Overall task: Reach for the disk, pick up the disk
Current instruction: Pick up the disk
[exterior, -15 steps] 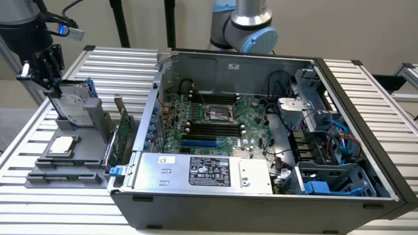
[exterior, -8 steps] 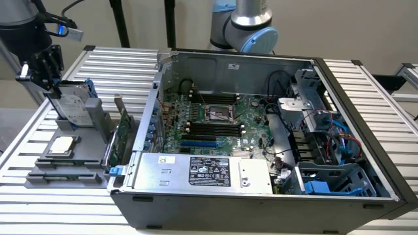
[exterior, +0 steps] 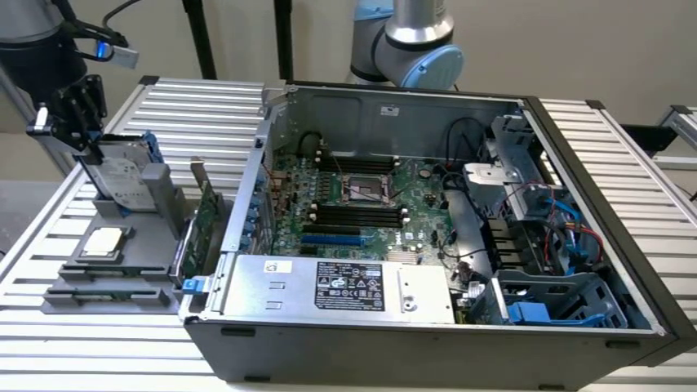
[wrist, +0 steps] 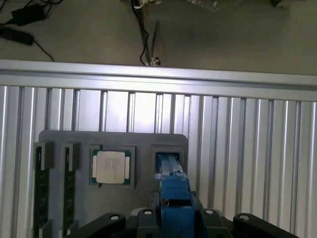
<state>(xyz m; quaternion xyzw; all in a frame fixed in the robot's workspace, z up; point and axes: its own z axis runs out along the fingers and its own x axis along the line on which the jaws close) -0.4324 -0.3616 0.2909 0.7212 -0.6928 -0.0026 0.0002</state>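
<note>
Ribbed aluminium slats form the table (exterior: 196, 106) under an open computer case (exterior: 436, 339). At the upper left of the exterior frame I see the claw (exterior: 78, 140) right at the top end of the disk (exterior: 114, 175), which stands on edge in a grey fixture (exterior: 109, 296), long axis near upright, top leaning toward the frame's left. On the wrist view I look down the disk (wrist: 169, 166) end-on, its blue carrier (wrist: 174, 196) rising into the claw (wrist: 174, 218); whether the claw grips it I cannot tell.
</note>
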